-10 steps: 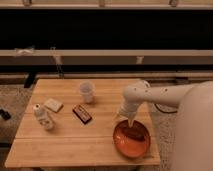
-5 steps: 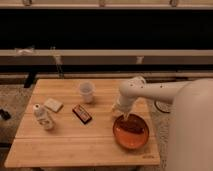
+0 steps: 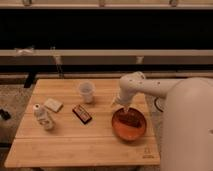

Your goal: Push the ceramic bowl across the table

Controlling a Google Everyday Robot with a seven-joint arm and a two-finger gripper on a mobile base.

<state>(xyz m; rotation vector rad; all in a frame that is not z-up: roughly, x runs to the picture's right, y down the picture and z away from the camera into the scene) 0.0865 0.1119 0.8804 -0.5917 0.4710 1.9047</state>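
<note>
My gripper [image 3: 129, 111] sits at the far rim of the ceramic bowl [image 3: 129, 125], fingers hidden so I cannot tell their spread; the bowl has slid away from the table's [image 3: 65, 145] near-right corner; the push is working.

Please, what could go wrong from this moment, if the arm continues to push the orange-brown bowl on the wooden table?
1. The round orange-brown ceramic bowl sits close to the right edge of the light wood butcher-block table; a push drifting rightward might tip it off.
2. The gripper reaches down at the bowl's far rim, so it may slip over the rim instead of pushing.
3. Pushed leftward, the bowl could hit the small dark rectangular packet.
</note>
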